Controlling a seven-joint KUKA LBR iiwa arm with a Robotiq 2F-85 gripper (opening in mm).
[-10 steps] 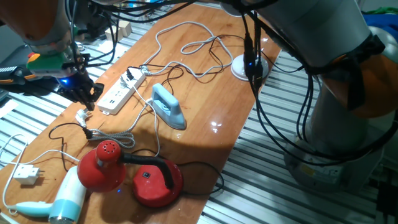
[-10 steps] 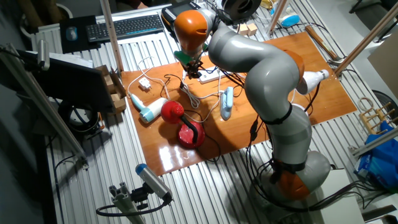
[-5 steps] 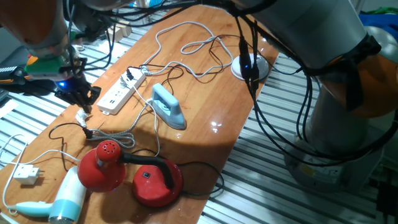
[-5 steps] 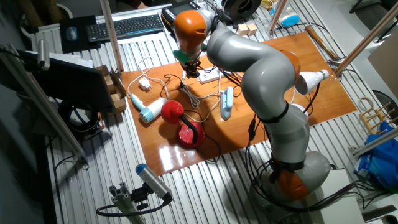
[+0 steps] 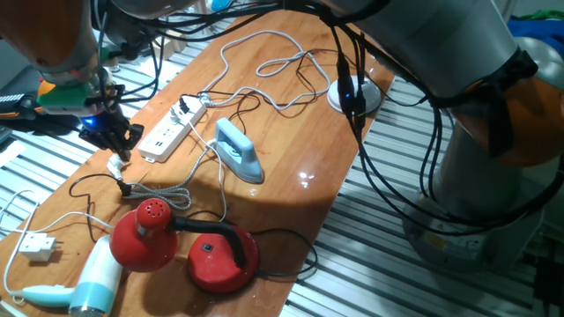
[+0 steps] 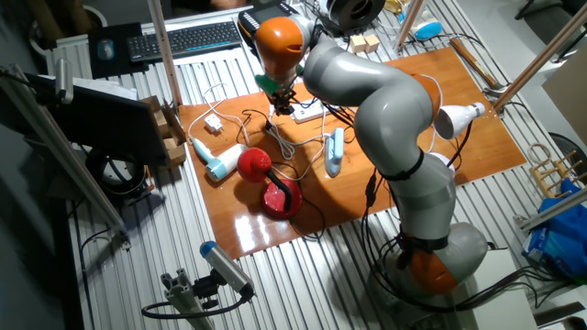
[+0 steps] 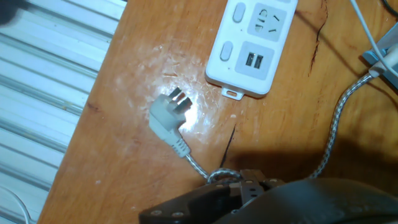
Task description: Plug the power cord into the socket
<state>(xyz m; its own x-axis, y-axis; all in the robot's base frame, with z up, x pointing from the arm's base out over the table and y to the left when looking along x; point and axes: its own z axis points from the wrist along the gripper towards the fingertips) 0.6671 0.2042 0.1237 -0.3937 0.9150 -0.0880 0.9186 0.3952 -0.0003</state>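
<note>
How the jaws are standing cannot be told: in the hand view only the dark body of the gripper [image 7: 239, 190] is showing at the bottom edge, and in one fixed view the fingers are merging into one dark shape. Nothing appears to be sitting between them.

Over the last second the gripper [image 5: 112, 139] has been holding nearly still, just past the near left end of the socket [image 5: 172, 130]. It is now hanging over the bare wood just beyond that end, directly above the white plug [image 7: 166, 118] of the braided cord [image 7: 339, 118], which is lying flat with its prongs pointing up toward the socket [image 7: 252, 37].

That is looking right for the task. The hand is lining up on the white plug, the end of the braided power cord, while another cord's thin black line is curving across the table nearer and further left, well clear of the fingers. Its plug end is too small to pick out here. No grasp is happening yet, so the task is standing at its very beginning, and the approach needs no redirecting.
</note>
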